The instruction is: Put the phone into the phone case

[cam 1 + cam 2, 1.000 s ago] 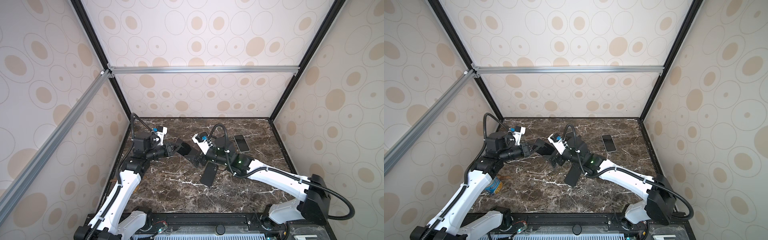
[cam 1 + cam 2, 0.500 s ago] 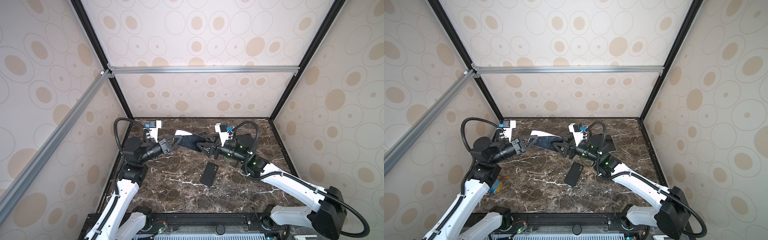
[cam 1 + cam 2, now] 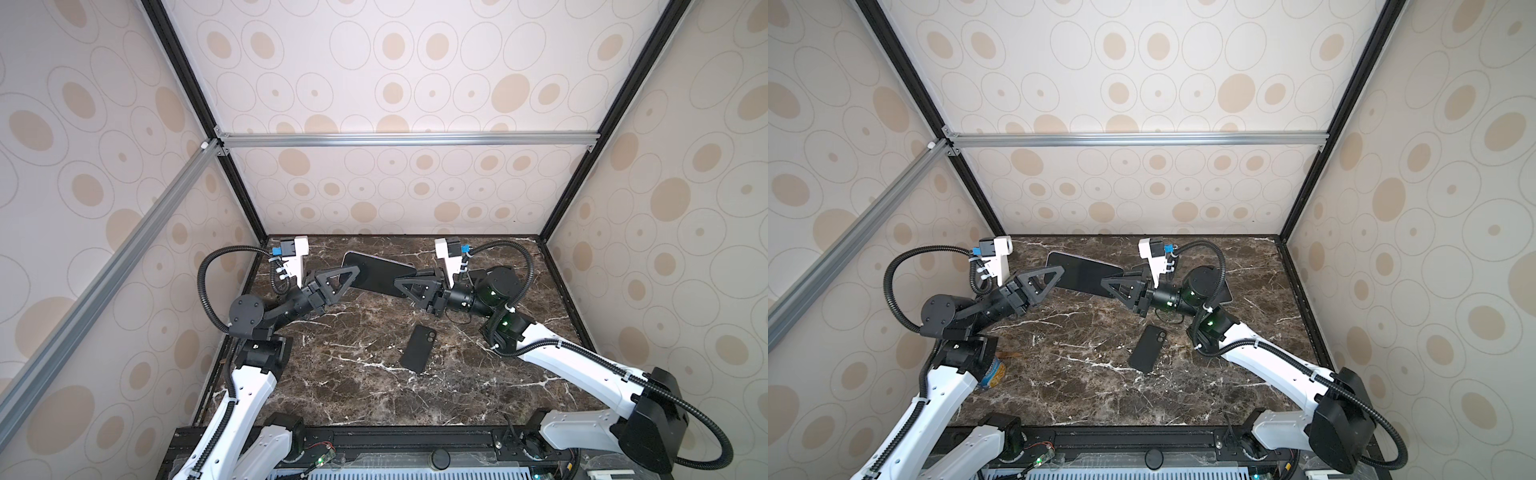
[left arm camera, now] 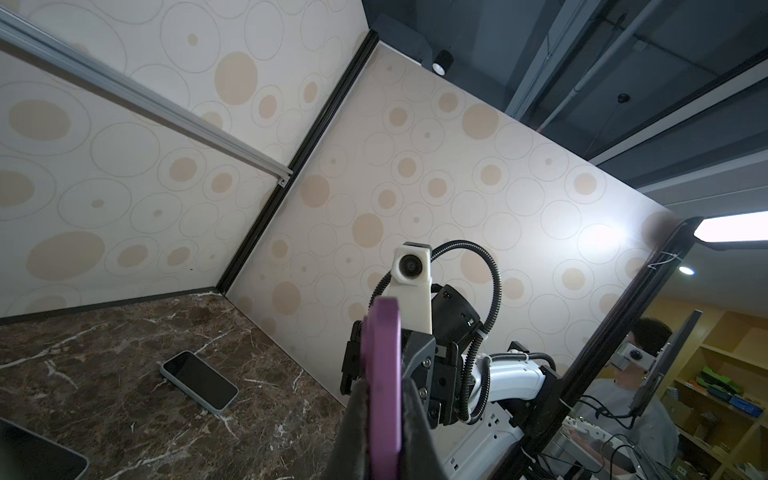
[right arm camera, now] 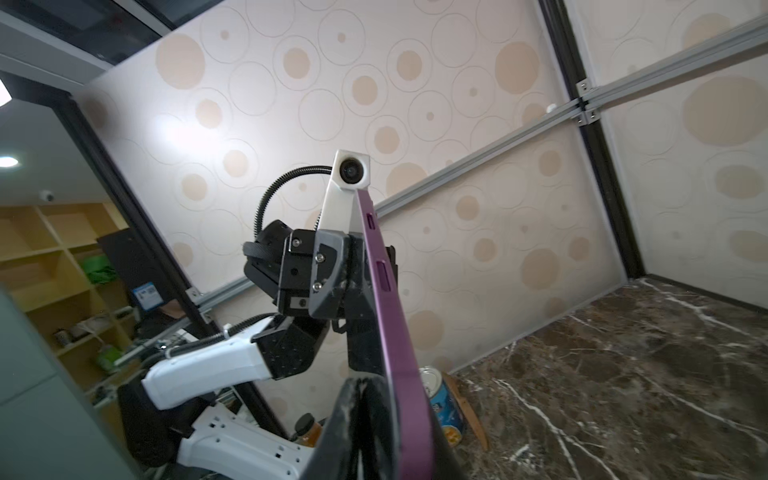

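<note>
1. Currently, L gripper (image 3: pixel 345 278): jaws clamped on the phone (image 3: pixel 376 276), at the end toward the left edge of the table (image 3: pixel 353 399). L wrist view confirms it: dark fingers (image 4: pixel 353 432) press both faces, purple rim betw. them.
2. R gripper (image 3: pixel 405 286): jaws closing on the opp. end of the same phone. R wrist view shows the purple rim w/ side buttons running from this gripper across to the L gripper.
3. Phone: held off the table betw. the two grippers, above the back-centre area, nr the back edge. Long axis runs roughly left-right, dark glossy face toward the top cams, slight tilt.
4. Phone case (image 3: pixel 417 348): black, lying flat approx. mid-table, camera cut-out at its back end. Sits closer to the front edge than the grippers and well apart from the phone and both grippers.
5. 2nd phone (image 4: pixel 199 381): light rim, dark screen up, flat on the table nr the back-right corner. Mostly hidden behind the R arm in both top views.
6. Can (image 5: pixel 442 405): blue label, at the table's left edge toward the front-left corner, beside the L arm.
</note>
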